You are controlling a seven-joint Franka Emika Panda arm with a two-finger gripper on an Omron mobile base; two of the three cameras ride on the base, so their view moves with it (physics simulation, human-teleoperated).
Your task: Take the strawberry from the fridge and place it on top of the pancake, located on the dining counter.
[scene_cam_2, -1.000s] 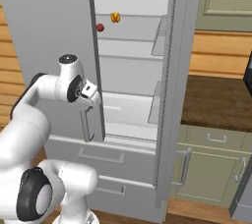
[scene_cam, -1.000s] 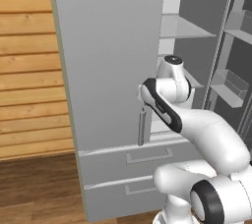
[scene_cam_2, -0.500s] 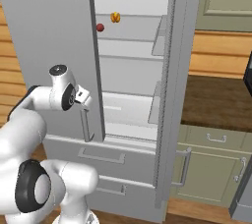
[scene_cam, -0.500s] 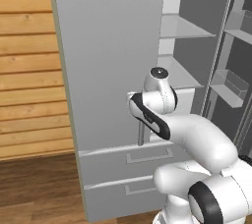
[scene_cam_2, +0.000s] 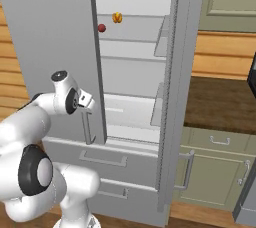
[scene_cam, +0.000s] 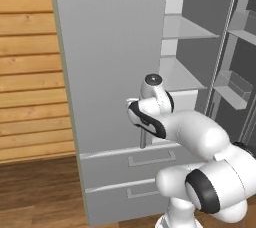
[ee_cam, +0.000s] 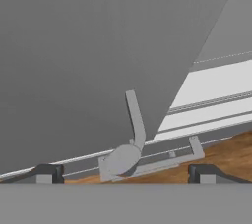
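Standing open, the fridge [scene_cam_2: 140, 97] holds the strawberry [scene_cam_2: 101, 28] on an upper glass shelf, well above the gripper [ee_cam: 125, 173], beside an orange-yellow food item [scene_cam_2: 117, 17]. Gripper jaws spread wide, empty, just short of the door handle's [ee_cam: 135, 125] upper end.

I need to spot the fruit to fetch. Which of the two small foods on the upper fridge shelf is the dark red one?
The strawberry, the one nearer the closed door's edge; the food beside it is orange-yellow and sits farther back on the fridge shelf.
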